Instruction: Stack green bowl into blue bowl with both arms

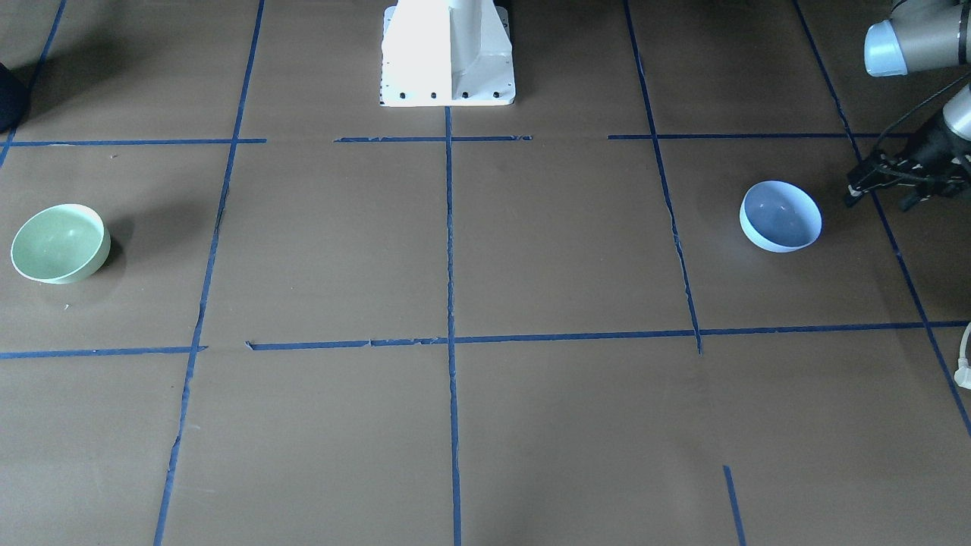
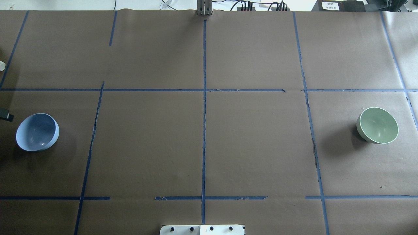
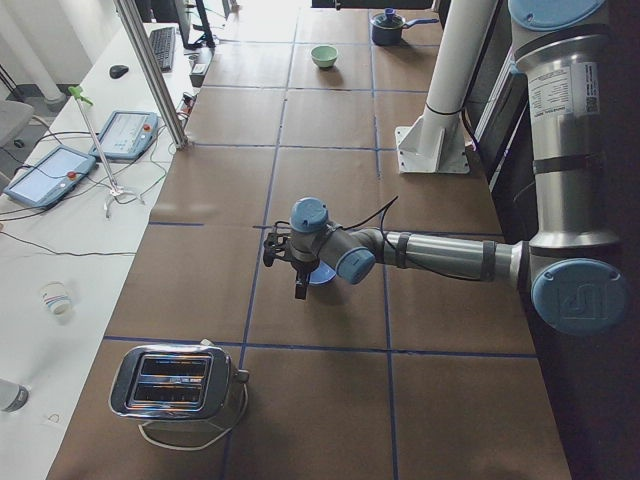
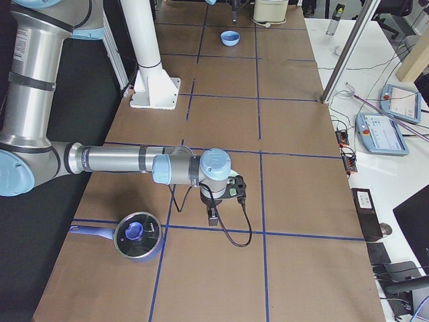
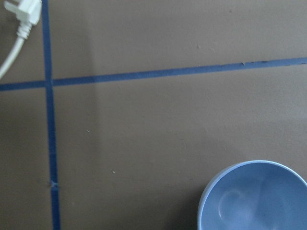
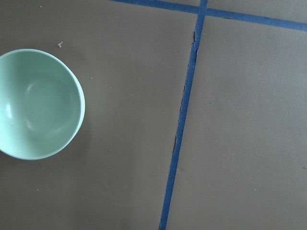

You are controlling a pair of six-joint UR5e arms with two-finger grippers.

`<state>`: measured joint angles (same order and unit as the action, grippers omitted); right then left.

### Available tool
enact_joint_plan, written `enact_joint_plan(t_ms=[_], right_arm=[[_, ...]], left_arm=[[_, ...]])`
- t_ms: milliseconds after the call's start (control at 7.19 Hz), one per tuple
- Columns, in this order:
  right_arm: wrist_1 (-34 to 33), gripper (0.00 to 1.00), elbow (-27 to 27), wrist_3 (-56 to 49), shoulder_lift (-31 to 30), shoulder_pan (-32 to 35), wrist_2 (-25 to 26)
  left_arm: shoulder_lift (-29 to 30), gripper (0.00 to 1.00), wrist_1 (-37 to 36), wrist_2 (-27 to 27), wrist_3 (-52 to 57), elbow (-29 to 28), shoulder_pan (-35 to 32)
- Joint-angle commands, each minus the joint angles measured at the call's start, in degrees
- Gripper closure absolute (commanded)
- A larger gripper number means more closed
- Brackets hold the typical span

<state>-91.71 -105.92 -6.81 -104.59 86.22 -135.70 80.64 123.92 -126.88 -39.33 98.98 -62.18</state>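
- Layout: finding green bowl (image 2: 377, 125) lying nearer right claw (image 4: 214, 216), blue bowl (image 1: 781, 216) just beside left claw (image 1: 880, 199).
- Showing left claw released; failing to tell right claw's grip state.

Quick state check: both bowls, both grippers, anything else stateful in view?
green bowl: upright, empty, ungripped.
blue bowl: upright, empty, nothing stacked in it.
left gripper: open, beside the blue bowl, not touching it.
right gripper: holds nothing; open.
pot: lid on.
toaster: slots empty.
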Motion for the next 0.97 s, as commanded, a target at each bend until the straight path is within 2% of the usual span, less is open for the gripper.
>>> enact_joint_plan(t_ms=[0,139,278,417,557,835], right_arm=[[0.0,0.00,0.0,0.0,0.0,0.0,0.0],[0.0,0.00,0.1,0.0,-0.1,0.0,0.1],[0.0,0.00,0.1,0.0,-0.1,0.0,0.1],[-0.1,0.00,0.1,0.0,-0.1,0.0,0.1],[-0.1,0.00,0.1,0.0,-0.1,0.0,0.1],[-0.1,0.00,0.1,0.0,-0.1,0.0,0.1]], left_arm=[[0.2,0.00,6.6,2.4,-6.2,-4.0,6.6],[0.2,0.04,6.9,2.4,-6.2,-4.8,7.3],[0.3,0.57,6.9,2.3,-7.9,-4.9,7.3],[0.9,0.89,6.9,2.3,-9.7,-5.0,7.3],[0.9,0.99,6.9,2.3,-9.9,-4.7,7.3],[1.6,1.00,6.8,1.7,-10.2,-4.0,7.3]])
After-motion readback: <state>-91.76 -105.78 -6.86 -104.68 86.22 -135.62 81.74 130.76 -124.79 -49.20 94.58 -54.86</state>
